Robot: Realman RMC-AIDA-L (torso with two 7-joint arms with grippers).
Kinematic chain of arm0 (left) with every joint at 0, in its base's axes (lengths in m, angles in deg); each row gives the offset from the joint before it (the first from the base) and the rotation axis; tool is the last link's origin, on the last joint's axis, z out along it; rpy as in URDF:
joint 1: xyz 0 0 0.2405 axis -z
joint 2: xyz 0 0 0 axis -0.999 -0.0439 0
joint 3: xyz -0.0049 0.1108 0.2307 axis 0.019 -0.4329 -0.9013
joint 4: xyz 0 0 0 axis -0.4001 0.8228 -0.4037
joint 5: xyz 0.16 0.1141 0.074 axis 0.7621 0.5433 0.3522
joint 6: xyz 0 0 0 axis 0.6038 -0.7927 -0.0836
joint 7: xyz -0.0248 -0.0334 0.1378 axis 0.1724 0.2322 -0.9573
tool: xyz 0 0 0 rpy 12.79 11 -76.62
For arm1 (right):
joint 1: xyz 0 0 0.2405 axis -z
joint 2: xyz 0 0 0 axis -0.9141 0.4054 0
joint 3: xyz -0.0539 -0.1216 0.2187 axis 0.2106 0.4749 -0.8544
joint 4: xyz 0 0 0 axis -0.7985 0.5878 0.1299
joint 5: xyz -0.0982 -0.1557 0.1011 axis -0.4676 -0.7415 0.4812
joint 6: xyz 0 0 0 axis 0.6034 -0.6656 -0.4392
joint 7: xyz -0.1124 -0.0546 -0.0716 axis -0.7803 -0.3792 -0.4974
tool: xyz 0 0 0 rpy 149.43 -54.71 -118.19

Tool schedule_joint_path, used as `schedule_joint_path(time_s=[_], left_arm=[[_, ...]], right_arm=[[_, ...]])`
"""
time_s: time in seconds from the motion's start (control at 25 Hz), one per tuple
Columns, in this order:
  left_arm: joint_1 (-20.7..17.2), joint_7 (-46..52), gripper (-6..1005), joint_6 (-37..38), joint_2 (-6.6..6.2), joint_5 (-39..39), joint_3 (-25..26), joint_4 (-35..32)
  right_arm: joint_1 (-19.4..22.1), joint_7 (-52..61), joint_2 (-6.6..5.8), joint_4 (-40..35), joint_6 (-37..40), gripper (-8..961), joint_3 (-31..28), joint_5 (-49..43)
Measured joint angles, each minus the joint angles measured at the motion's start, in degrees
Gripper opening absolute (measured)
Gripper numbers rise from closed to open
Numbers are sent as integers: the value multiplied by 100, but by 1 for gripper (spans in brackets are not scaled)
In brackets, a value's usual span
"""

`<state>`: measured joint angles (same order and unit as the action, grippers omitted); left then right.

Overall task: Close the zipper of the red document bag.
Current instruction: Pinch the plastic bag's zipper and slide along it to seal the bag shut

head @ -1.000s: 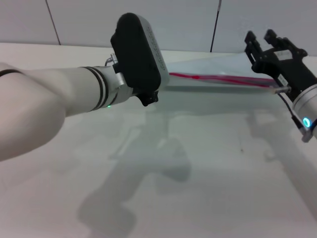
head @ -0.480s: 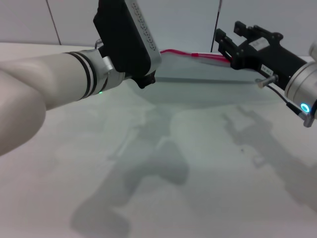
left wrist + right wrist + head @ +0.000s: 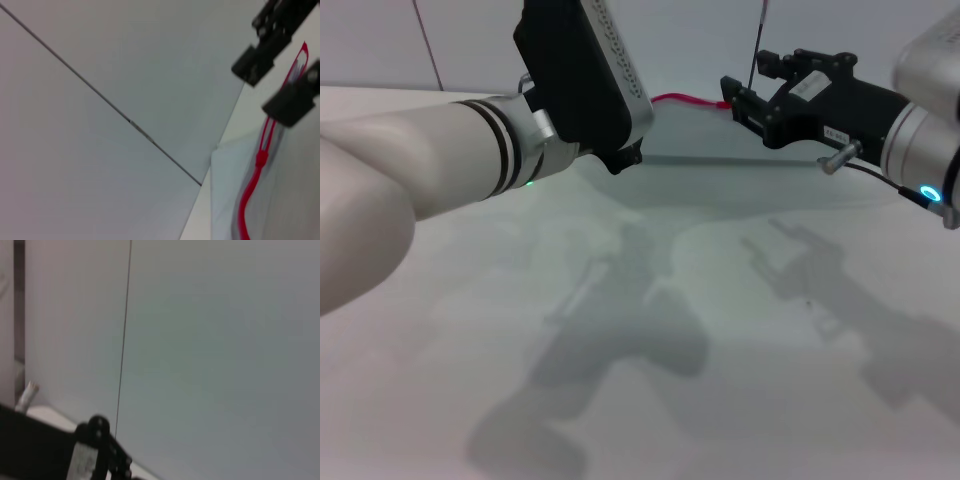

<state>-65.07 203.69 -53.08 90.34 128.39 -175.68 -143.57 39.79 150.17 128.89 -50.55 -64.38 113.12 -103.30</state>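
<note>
The red document bag (image 3: pixel 760 165) is held up by the left gripper at the far side of the table, translucent and pale. Its zipper (image 3: pixel 685 101) shows as a thin red strip along the far edge, between the two arms. In the left wrist view the zipper (image 3: pixel 259 162) has a thicker red knot on it, on the bag (image 3: pixel 225 200). My right gripper (image 3: pixel 748 82) is open, its black fingertips at the zipper line and pointing toward the left arm; it also shows as the right gripper (image 3: pixel 272 85) in the left wrist view. The left gripper (image 3: pixel 582 80) holds the bag's left end, with only its black housing visible.
A pale wall with dark vertical seams (image 3: pixel 758 35) rises just behind the table's far edge. The white tabletop (image 3: pixel 650 380) in front of the bag carries only the arms' shadows. The right wrist view shows mostly wall and a black part (image 3: pixel 95 450) low down.
The right gripper has swept left along the zipper line toward the left arm. The left wrist has risen a little.
</note>
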Motion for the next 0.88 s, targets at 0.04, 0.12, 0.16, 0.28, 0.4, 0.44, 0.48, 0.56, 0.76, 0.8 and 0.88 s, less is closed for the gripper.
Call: schedule_joint_path(time_s=[0.04, 0.12, 0.16, 0.28, 0.4, 0.44, 0.48, 0.56, 0.76, 0.8, 0.88], left_arm=[[0, 0, 54, 0, 0, -12, -4, -12], [1, 0, 54, 20, -1, -28, -11, -25], [2, 0, 54, 38, -1, -29, -13, -39], [1, 0, 54, 106, -1, -30, -15, -94], [3, 0, 54, 144, -1, -30, 0, -129], [1, 0, 54, 149, -1, -31, 6, -140], [1, 0, 54, 152, -1, -31, 9, -150], [11, 0, 54, 166, 0, -32, 10, -151], [37, 0, 54, 197, -1, -29, -15, -157], [37, 0, 54, 200, -1, -27, -17, -159], [43, 0, 54, 208, 0, -27, -22, -160]], right_arm=[[-11, -36, 40, -11, 178, 441, -72, -85], [-25, -242, 170, -32, 570, 441, -281, -223], [-27, -447, 283, -40, 770, 440, -413, -252], [-2, -1170, 664, -54, 1350, 439, -900, -273], [66, -2111, 1193, -32, 2051, 438, -1573, -276], [88, -2436, 1361, -22, 2263, 438, -1794, -274], [118, -2684, 1517, -18, 2426, 437, -2005, -271], [178, -3180, 1774, -13, 2747, 437, -2388, -246], [158, -3477, 1818, 62, 2956, 435, -2526, -151], [145, -3505, 1818, 94, 2965, 434, -2531, -155], [129, -3597, 1818, 164, 2968, 434, -2530, -171]])
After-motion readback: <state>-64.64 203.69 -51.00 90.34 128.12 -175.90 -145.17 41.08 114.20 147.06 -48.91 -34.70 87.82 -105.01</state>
